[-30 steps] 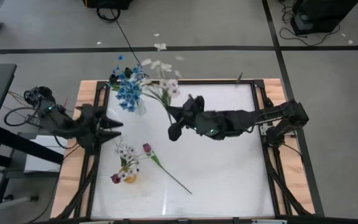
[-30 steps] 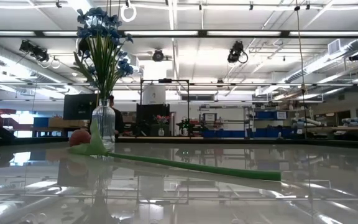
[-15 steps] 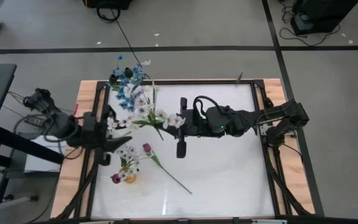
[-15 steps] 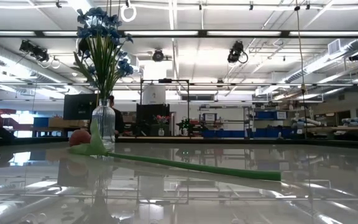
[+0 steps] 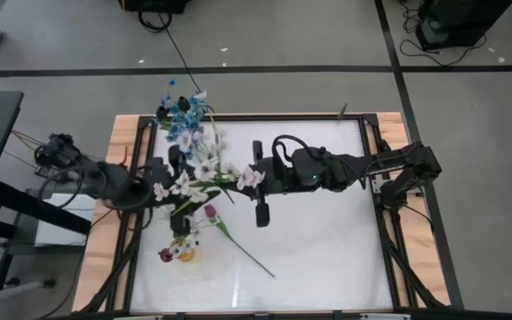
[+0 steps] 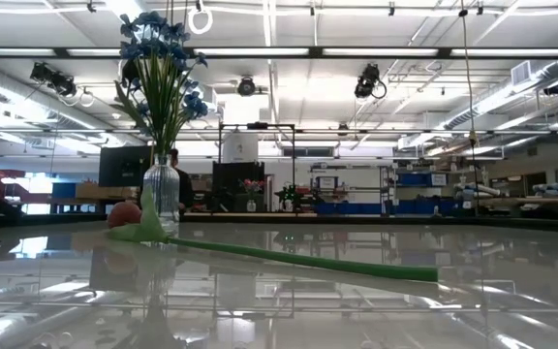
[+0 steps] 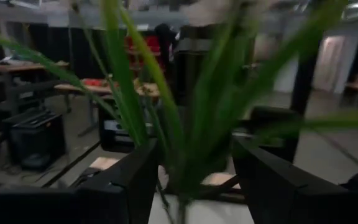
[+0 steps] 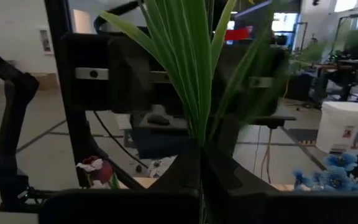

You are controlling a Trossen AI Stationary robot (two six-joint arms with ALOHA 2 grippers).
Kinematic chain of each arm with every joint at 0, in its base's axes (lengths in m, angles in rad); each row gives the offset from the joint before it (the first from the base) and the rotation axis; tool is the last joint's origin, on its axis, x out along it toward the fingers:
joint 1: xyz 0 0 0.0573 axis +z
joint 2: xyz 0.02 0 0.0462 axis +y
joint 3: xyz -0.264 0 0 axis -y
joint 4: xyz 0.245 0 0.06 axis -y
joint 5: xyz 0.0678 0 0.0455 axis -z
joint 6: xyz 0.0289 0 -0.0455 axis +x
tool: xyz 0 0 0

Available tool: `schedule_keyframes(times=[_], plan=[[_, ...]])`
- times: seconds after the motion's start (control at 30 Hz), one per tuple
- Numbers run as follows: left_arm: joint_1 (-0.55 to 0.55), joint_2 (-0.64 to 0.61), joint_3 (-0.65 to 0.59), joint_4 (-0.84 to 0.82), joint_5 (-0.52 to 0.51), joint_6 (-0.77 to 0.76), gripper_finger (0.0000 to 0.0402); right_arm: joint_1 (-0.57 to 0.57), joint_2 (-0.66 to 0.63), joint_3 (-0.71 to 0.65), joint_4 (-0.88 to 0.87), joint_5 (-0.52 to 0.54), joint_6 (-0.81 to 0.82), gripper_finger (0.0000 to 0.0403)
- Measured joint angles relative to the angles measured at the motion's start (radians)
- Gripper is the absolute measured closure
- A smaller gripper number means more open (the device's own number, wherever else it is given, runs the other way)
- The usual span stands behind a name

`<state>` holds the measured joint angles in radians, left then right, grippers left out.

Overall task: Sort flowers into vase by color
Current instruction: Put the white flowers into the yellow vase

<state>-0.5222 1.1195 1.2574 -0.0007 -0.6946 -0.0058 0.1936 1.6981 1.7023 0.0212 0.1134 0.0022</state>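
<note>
The right arm reaches across the table from its right edge, its right gripper (image 5: pixel 258 178) clamped. The left arm reaches in from the left edge; the left gripper (image 7: pixel 194 177) is spread.

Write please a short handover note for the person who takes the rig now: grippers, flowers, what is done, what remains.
Right gripper: shut on the white spray, held above the table.
Left gripper: open, fingers on either side of the same spray's leaves; looks like a handover.
Done: blue flowers in the clear vase.
The small vase holds mixed blooms.
Left: place the white spray; the pink tulip lies on the table.
</note>
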Motion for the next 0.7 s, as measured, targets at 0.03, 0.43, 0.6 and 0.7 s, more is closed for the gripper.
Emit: schedule_keyframes(times=[0.03, 0.43, 0.6, 0.7], plan=[[0.009, 0.013, 0.024, -0.030, -0.001, -0.006, 0.0189, 0.000, 0.000, 0.000, -0.001, -0.004, -0.003, 0.0395], [0.060, 0.060, 0.131, -0.108, 0.005, -0.026, 0.0283, 0.000, 0.000, 0.000, -0.017, -0.010, -0.006, 0.0394], [0.037, 0.055, 0.132, -0.169, 0.003, 0.037, 0.0386, -0.008, 0.001, 0.000, -0.037, 0.006, 0.012, 0.0389], [0.023, 0.055, 0.132, -0.219, -0.001, 0.062, 0.0390, -0.017, 0.002, -0.001, -0.065, 0.025, 0.048, 0.0367]])
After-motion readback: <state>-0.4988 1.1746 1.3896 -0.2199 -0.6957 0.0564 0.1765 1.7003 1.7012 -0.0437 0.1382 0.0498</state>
